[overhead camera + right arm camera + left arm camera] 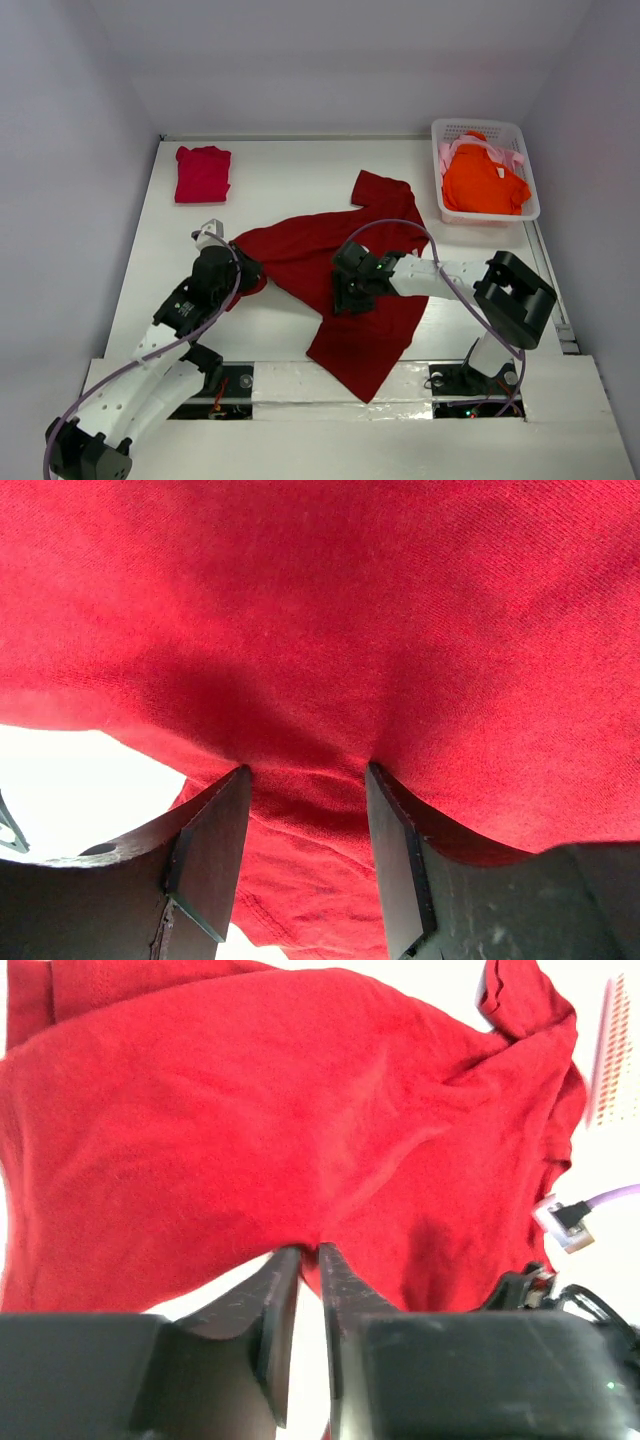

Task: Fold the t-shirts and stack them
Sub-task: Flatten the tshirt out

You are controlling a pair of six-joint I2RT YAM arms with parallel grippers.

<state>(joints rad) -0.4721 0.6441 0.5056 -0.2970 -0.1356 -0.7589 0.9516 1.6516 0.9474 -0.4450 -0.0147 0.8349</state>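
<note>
Left pincer [308,1250] is raised at the left edge of the dark red t-shirt [300,250], jaws almost together. The hem sits right at the tips, but from the wrist view I can't tell whether it's nipped or just touching.

Right pincer [305,770] has its jaws about half apart with a fold of the same shirt lying beneath them, but it is not gripping cloth. The shirt lies spread and rumpled on the white surface [280,170] between the two pincers, running on past the right one towards the near edge.

Well beyond the left pincer lies the crimson-pink shirt [202,173], folded. Beyond the right pincer and off to its right, the orange shirt [485,180] and the pale pink one [445,157] are heaped in the white basket [480,124].
</note>
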